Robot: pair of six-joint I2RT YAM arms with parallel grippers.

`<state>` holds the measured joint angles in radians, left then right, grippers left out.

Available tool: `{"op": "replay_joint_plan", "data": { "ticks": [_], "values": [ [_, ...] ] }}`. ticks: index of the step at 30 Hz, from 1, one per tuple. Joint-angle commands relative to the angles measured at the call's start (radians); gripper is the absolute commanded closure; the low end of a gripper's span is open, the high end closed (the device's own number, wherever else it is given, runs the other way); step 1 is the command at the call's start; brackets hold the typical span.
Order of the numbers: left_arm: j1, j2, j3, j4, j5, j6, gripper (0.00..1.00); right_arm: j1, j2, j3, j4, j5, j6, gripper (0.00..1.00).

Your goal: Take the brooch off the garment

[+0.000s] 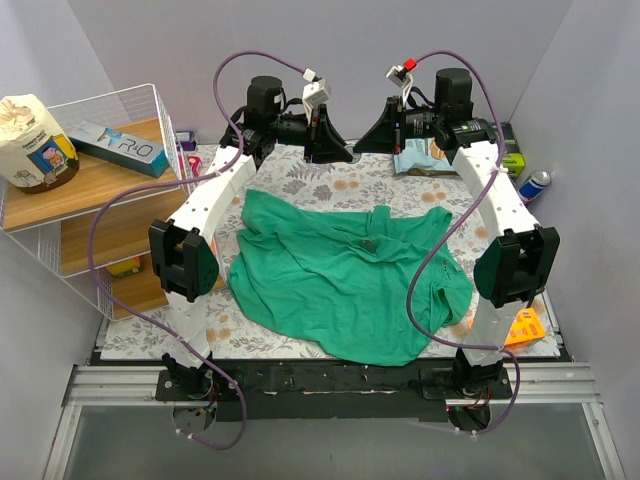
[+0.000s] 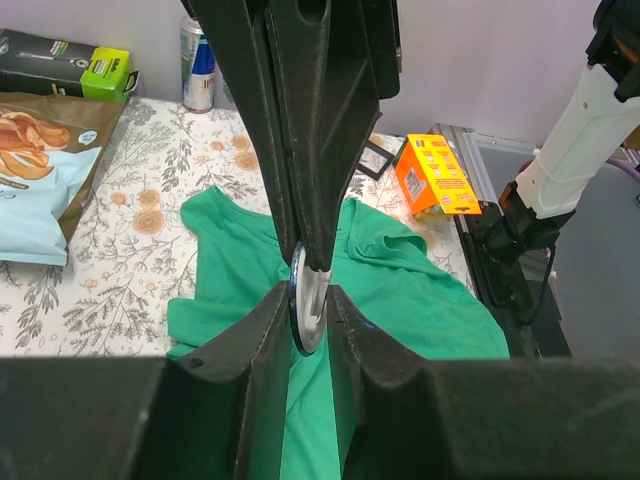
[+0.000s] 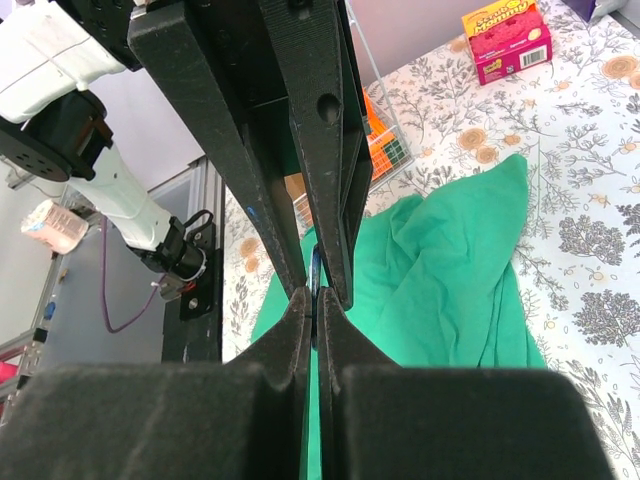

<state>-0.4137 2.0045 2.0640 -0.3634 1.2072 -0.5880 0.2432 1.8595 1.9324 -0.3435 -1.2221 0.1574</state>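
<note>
I hold my left claw [image 1: 325, 148] slightly open and right claw [image 1: 382, 135] pinched shut and empty at the mat's [image 1: 300, 182] twelve o'clock edge, probably to keep the garment [image 1: 340, 285] unobstructed, with its brooch [image 1: 372, 243] a dark speck toward one o'clock of centre.

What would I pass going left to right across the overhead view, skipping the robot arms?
The cartoon-printed paper bag on the wooden shelf → blue-and-white box → green shirt → orange box. The blue can lines up with the orange box, so it is left out.
</note>
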Motion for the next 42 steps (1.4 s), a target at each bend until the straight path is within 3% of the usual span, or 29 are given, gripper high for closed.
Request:
{"op": "replay_joint_plan", "data": {
  "ticks": [1,13,21,29,33,34,38,42],
  "values": [
    [0.004,-0.004,0.016,0.034,-0.047,-0.015,0.82,0.022,-0.045,0.013,-0.015,-0.02,-0.018,0.99],
    [0.003,0.002,0.007,0.02,-0.15,0.014,0.96,0.042,-0.051,0.046,-0.04,-0.017,-0.056,0.99],
    [-0.01,0.005,0.008,-0.12,-0.155,0.195,0.87,0.042,-0.031,0.079,-0.005,-0.013,-0.018,0.99],
    [-0.017,0.002,0.005,-0.203,-0.195,0.267,0.86,0.042,-0.019,0.091,0.011,-0.017,-0.002,0.99],
    [-0.019,-0.003,0.008,-0.207,-0.198,0.274,0.78,0.042,-0.017,0.088,0.011,-0.016,-0.002,0.99],
    [-0.019,-0.004,0.008,-0.209,-0.196,0.277,0.67,0.041,-0.016,0.086,0.009,-0.011,-0.004,0.99],
    [-0.017,-0.039,0.004,-0.239,-0.196,0.318,0.5,0.036,-0.01,0.089,-0.021,0.015,-0.028,0.99],
    [-0.014,-0.096,-0.062,-0.261,-0.233,0.358,0.42,0.019,-0.011,0.086,-0.072,0.033,-0.079,0.99]
  ]
}}
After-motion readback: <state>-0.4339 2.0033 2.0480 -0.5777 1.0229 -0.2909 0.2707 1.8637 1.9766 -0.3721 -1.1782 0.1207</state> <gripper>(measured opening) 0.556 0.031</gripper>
